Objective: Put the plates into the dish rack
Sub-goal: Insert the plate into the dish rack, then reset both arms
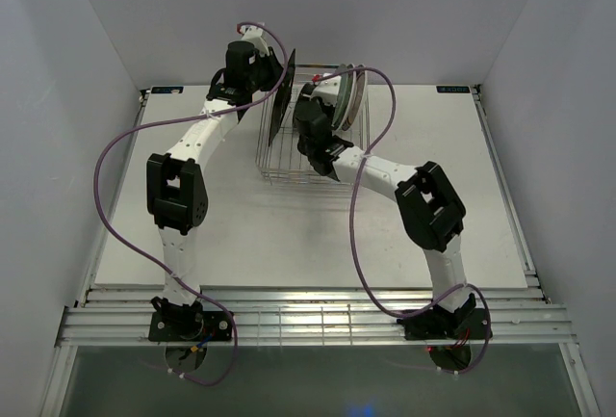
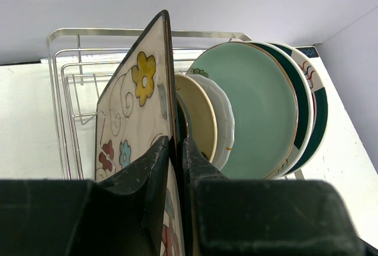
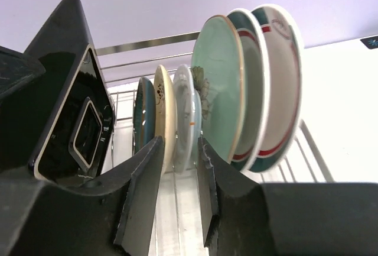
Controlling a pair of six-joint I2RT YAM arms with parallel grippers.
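Floral plate [image 2: 127,120] clamped in left hand [image 2: 177,145] at dish rack [image 2: 118,32]; right hand [image 3: 180,145] apart.

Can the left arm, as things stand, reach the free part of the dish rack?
Probably yes: the left gripper holds the square floral plate upright over the dish rack, whose part beside the standing plates looks free.

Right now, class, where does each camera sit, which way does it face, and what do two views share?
Top external: above and behind, looking down; both arms, table and dish rack show.
Left wrist: looks along the left gripper, shut on the square floral plate, into the rack.
Right wrist: above the table, looking slightly down past the right gripper at racked plates.
Shared: both wrist views show the pale green plate.
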